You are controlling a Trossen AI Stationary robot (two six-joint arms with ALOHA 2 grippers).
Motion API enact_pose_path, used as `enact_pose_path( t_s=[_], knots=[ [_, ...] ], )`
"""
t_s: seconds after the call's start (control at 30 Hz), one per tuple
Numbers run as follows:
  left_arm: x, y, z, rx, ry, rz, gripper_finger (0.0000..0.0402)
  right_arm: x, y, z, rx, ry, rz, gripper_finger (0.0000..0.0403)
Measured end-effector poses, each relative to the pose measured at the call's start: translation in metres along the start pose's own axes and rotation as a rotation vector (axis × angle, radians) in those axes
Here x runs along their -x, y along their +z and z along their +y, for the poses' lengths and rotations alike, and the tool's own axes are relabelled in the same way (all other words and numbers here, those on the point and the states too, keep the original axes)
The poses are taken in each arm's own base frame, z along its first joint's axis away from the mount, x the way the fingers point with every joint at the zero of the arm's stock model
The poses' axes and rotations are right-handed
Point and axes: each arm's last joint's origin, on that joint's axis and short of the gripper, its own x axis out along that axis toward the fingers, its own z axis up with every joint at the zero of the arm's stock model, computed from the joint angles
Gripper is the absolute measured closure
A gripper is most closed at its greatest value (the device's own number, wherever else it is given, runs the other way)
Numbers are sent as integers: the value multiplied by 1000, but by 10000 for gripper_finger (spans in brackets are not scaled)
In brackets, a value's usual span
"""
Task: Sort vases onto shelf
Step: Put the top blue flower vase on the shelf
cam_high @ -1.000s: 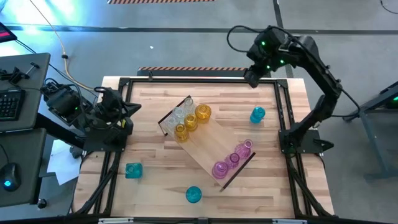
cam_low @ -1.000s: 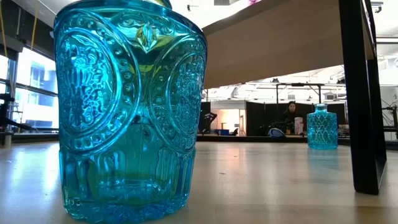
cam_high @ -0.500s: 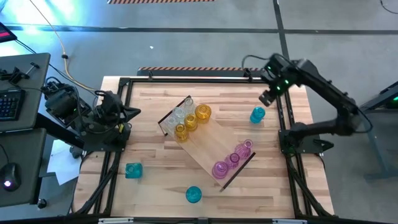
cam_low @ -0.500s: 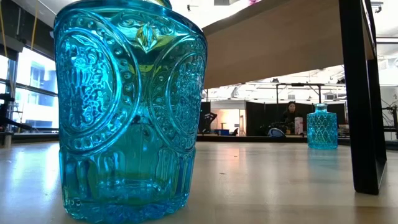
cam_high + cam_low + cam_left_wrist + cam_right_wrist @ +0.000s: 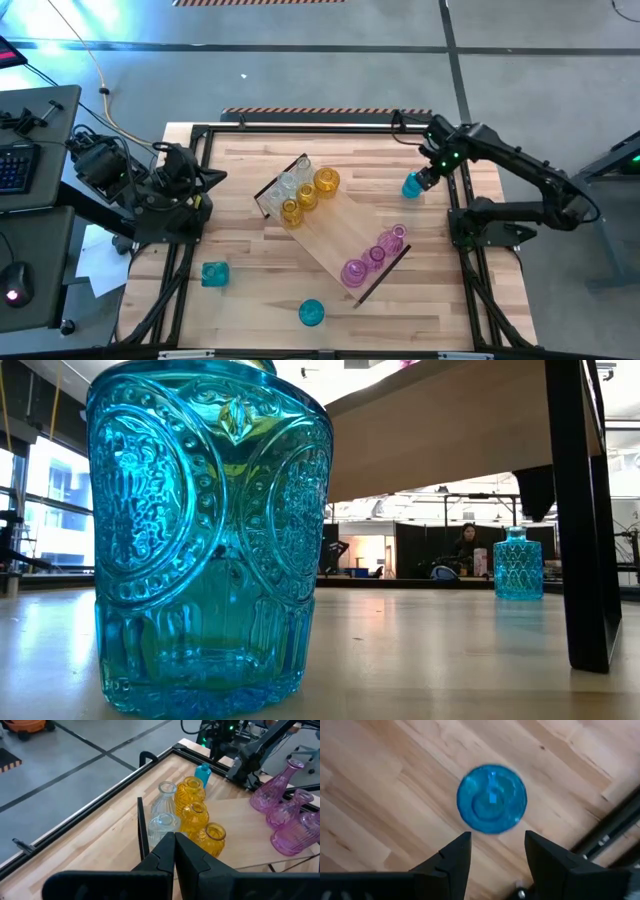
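The shelf lies slantwise mid-table. It carries three clear vases, three yellow vases and three pink vases. Three teal vases stand on the tabletop: far right, near left and near middle. My right gripper hangs open just above the far right teal vase, pointing down, with the vase's mouth just beyond its fingertips; it touches nothing. My left gripper is shut and empty at the table's left edge.
A black frame rail runs along the table's right edge, close beside my right gripper. In the low view the near teal vase fills the left half, and the shelf's dark end piece stands at the right. A person sits far behind.
My right gripper has come down from high over the table's far right corner and moved toward the near edge, until it hangs just over the far right teal vase. In the low view its dark tip now shows above that vase. No vase has moved.
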Motion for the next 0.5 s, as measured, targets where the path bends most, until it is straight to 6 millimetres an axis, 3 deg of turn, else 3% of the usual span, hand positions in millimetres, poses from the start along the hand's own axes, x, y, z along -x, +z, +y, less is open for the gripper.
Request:
enact_pose_path(
  t_s=[0.5],
  knots=[
    [0,0,0,23,3,-5,401,-11,16,-2,-12,-4,-59,236]
  ],
)
